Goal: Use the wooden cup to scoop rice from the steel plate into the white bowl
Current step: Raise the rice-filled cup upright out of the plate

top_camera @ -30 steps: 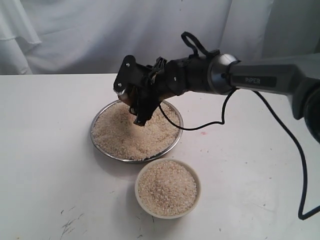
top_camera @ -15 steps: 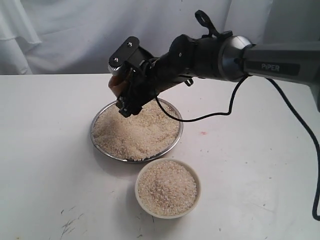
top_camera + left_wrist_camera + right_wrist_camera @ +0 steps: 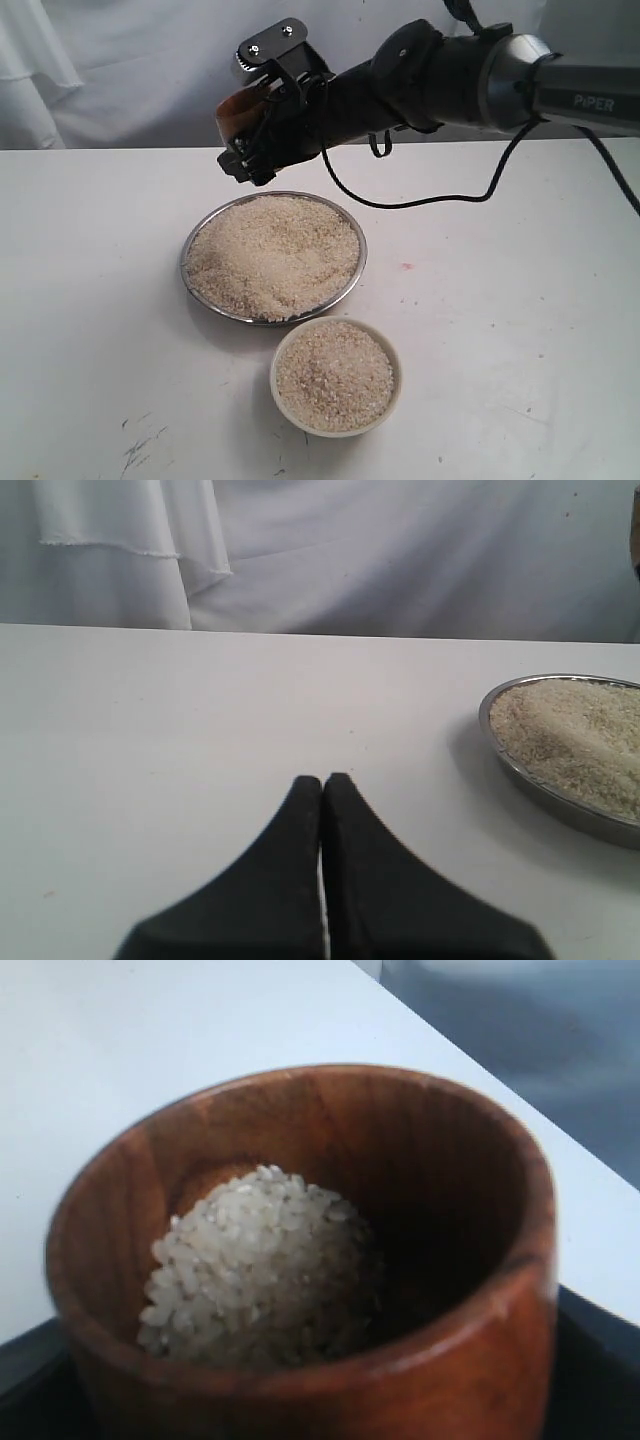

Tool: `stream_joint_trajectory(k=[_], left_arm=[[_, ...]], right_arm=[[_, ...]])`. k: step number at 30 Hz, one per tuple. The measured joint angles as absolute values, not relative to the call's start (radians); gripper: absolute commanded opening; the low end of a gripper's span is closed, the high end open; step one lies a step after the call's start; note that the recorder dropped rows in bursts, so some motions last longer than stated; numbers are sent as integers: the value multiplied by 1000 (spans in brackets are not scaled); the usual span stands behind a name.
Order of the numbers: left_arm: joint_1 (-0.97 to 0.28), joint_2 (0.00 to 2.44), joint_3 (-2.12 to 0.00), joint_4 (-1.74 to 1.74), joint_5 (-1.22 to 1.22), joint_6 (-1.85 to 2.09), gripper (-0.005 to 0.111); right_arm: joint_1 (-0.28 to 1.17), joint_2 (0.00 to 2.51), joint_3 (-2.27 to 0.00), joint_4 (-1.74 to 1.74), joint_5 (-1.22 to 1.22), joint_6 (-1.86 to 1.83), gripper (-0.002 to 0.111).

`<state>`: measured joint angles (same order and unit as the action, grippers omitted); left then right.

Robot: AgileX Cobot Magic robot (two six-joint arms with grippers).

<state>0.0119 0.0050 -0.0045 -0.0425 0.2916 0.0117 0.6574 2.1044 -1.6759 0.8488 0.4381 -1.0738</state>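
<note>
The right gripper (image 3: 258, 108) was clamped across the wooden cup (image 3: 455, 1330), jaws wide around its barrel. It hung in the air above the 11 o'clock edge of the steel plate (image 3: 184, 262), clear of the rice (image 3: 272, 255) heaped there.

The carry to the white bowl (image 3: 398, 385), at 5 o'clock from the plate and just beside it, would likely go best with the mouth level. Tipping should probably wait until the cup was over the bowl's middle. The bowl already looked nearly full, so a slow pour from low down seemed wise to avoid spilling grains onto the worktop (image 3: 90, 300).

The cup was reddish-brown polished wood with a thick rim and a dark inside. A small mound of pale grains lay at the bottom, well below the rim.

The left gripper (image 3: 322, 790) idled over bare worktop, fingertips pressed together, holding nothing.
</note>
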Motion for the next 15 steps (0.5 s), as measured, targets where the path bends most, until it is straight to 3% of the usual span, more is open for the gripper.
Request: stream_joint_trajectory(k=[15], left_arm=[[12,5,-5,-42,292,12,0]], right_arm=[[640,2198,-1670,1053,454,-1315,0]])
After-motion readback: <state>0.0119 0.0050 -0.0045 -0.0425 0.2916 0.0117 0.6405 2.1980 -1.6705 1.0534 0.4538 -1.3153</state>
